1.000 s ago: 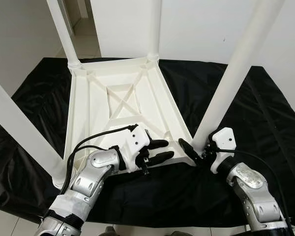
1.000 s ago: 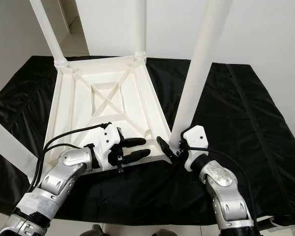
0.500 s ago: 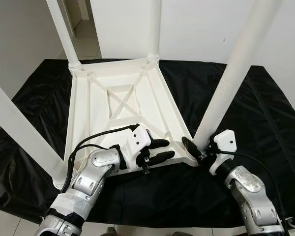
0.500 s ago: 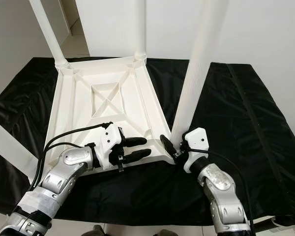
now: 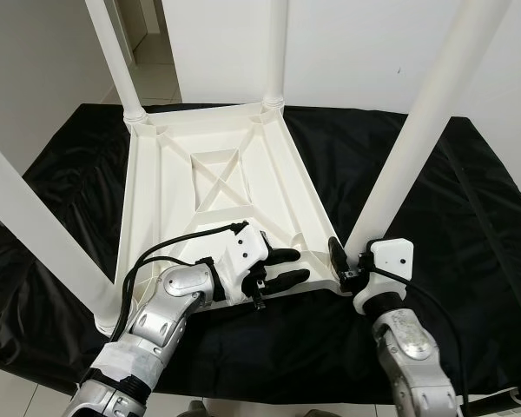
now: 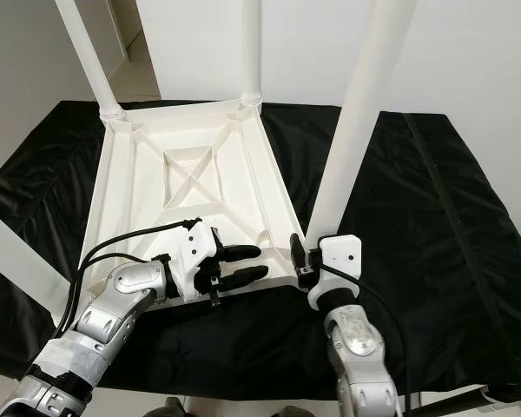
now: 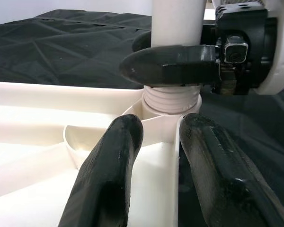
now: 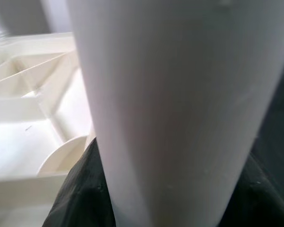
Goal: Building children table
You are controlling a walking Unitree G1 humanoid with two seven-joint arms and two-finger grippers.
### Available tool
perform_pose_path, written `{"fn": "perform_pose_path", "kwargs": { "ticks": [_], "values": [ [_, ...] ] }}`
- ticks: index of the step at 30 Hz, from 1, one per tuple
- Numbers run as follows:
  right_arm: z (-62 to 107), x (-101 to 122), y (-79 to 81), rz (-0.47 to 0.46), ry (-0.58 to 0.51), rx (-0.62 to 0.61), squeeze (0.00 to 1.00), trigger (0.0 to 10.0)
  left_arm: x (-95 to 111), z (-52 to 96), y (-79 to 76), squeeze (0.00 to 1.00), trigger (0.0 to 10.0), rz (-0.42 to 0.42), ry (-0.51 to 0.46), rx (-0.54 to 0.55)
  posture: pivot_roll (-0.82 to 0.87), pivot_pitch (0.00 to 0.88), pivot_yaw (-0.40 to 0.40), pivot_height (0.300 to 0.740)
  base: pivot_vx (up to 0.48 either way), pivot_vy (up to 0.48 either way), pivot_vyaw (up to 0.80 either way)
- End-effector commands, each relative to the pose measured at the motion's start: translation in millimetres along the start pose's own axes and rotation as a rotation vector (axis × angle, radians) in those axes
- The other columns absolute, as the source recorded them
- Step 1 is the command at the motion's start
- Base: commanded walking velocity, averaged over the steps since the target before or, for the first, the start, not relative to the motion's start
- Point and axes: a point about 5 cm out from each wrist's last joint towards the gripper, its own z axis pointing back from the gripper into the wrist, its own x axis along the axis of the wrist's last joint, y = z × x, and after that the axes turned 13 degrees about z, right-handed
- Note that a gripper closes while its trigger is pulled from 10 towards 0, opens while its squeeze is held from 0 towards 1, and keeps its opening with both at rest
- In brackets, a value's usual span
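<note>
Item: children's table top [image 5: 217, 191], white plastic, lying underside up on a black cloth [image 5: 469, 217]. Landmark: its near right corner socket [image 7: 168, 106]. Three legs stand upright in the other corners: far left leg [image 5: 113, 52], far right leg [image 5: 276, 48], near left leg [image 5: 35, 226]. The fourth leg [image 5: 417, 139] stands in the landmark socket; its threaded collar shows above the rim, so by appearance it is not yet fully seated and tightening is what is left. Right hand [image 5: 347, 265] is closed around this leg just above the socket. Left hand [image 5: 282, 265] rests on the top's near edge beside the socket, fingers [image 7: 109, 179] slightly parted, gripping nothing. Change from a second ago: the right forearm has swung in toward the robot, its wrist turned about the leg; the left hand stays put.
</note>
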Motion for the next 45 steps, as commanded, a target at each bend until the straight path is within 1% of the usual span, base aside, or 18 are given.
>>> {"fn": "perform_pose_path", "kwargs": {
  "ticks": [1, 2, 4, 9, 10, 11, 12, 19, 22, 23, 25, 26, 31, 33, 35, 42, 44, 45],
  "values": [
    [1.9, -3.6, -0.9, -0.035, 0.045, -0.092, 0.00, 10.0, -1.7, 1.9, 2.2, 0.00, 10.0, -0.010, 0.022, -0.023, -0.10, 0.000, 0.049, 0.740, 0.000, 0.000, 0.00],
    [1.9, -3.6, -0.9, -0.035, 0.045, -0.092, 0.00, 10.0, -1.7, 1.9, 2.2, 0.00, 10.0, -0.010, 0.022, -0.023, -0.10, 0.000, 0.049, 0.740, 0.000, 0.000, 0.00],
    [1.5, -1.1, 15.9, -0.061, 0.055, -0.115, 0.00, 10.0, -1.5, 2.4, 4.1, 0.00, 10.0, -0.013, 0.026, -0.023, -0.10, 0.000, 0.057, 0.740, 0.000, 0.000, 0.00],
    [1.4, 2.1, 22.3, -0.042, 0.044, -0.102, 0.00, 10.0, -2.5, 2.0, 2.0, 0.00, 10.0, -0.013, 0.029, -0.033, -0.10, 0.000, 0.061, 0.740, 0.000, 0.000, 0.00],
    [1.8, 2.7, 19.8, -0.041, 0.041, -0.106, 0.84, 10.0, -2.5, 1.7, 1.6, 0.00, 10.0, -0.012, 0.029, -0.035, -0.10, 0.000, 0.060, 0.740, 0.000, 0.000, 0.00],
    [1.8, 2.7, 19.8, -0.041, 0.041, -0.106, 0.84, 10.0, -2.5, 1.7, 1.6, 0.00, 10.0, -0.012, 0.029, -0.035, -0.10, 0.000, 0.060, 0.740, 0.000, 0.000, 0.00],
    [2.2, 4.5, 18.5, -0.049, 0.025, -0.089, 1.00, 10.0, -2.5, 1.3, 1.4, 0.00, 10.0, -0.013, 0.029, -0.037, -0.10, 0.000, 0.059, 0.740, 0.000, 0.000, 0.00],
    [4.1, 9.8, 10.4, -0.024, -0.028, -0.050, 1.00, 10.0, -1.8, 0.2, 1.2, 0.00, 10.0, -0.016, 0.024, -0.036, -0.10, 0.000, 0.053, 0.740, 0.000, 0.000, 0.00],
    [5.1, 7.8, 4.5, 0.021, -0.055, 0.028, 1.00, 10.0, -2.5, 0.1, 0.5, 0.00, 10.0, -0.017, 0.023, -0.037, -0.10, 0.000, 0.051, 0.740, 0.000, 0.000, 0.00],
    [6.0, 6.8, 2.0, 0.039, -0.071, 0.095, 0.30, 10.0, -2.8, 0.1, 0.3, 0.00, 10.0, -0.017, 0.022, -0.037, -0.10, 0.000, 0.048, 0.740, 0.000, 0.000, 0.00],
    [6.0, 6.8, 2.0, 0.039, -0.071, 0.095, 0.30, 10.0, -2.8, 0.1, 0.3, 0.00, 10.0, -0.017, 0.022, -0.037, -0.10, 0.000, 0.048, 0.740, 0.000, 0.000, 0.00],
    [6.7, 5.8, -0.3, 0.054, -0.083, 0.166, 0.00, 10.0, -2.8, 0.0, 0.3, 0.00, 10.0, -0.018, 0.021, -0.036, -0.10, 0.000, 0.049, 0.740, 0.000, 0.000, 0.00],
    [2.7, 3.1, -15.4, 0.118, -0.111, 0.356, 0.00, 10.0, -0.4, -0.6, 2.0, 0.00, 10.0, -0.023, 0.015, -0.029, -0.09, 0.000, 0.050, 0.740, 0.000, 0.000, 0.00],
    [2.7, 3.1, -15.4, 0.118, -0.111, 0.356, 0.00, 10.0, -0.4, -0.6, 2.0, 0.00, 10.0, -0.023, 0.015, -0.029, -0.09, 0.000, 0.050, 0.740, 0.000, 0.000, 0.00],
    [-3.5, 2.0, -20.7, 0.139, -0.116, 0.462, 0.00, 10.0, 0.4, -0.8, 2.6, 0.00, 10.0, -0.027, 0.014, -0.027, -0.09, 0.000, 0.055, 0.740, 0.000, 0.000, 0.00],
    [-15.3, -3.1, -26.0, 0.163, -0.103, 0.551, 0.00, 10.0, 1.4, -2.3, 2.5, 0.00, 10.0, -0.031, 0.012, -0.028, -0.08, 0.000, 0.054, 0.740, 0.000, 0.000, 0.00],
    [-21.5, -4.1, -28.3, 0.174, -0.103, 0.584, 0.00, 3.1, 2.2, -3.2, 2.3, 0.00, 10.0, -0.032, 0.010, -0.029, -0.08, 0.000, 0.053, 0.740, 0.000, 0.000, 0.00],
    [-21.5, -4.1, -28.3, 0.174, -0.103, 0.584, 0.00, 3.1, 2.2, -3.2, 2.3, 0.00, 10.0, -0.032, 0.010, -0.029, -0.08, 0.000, 0.053, 0.740, 0.000, 0.000, 0.00]
  ]
}}
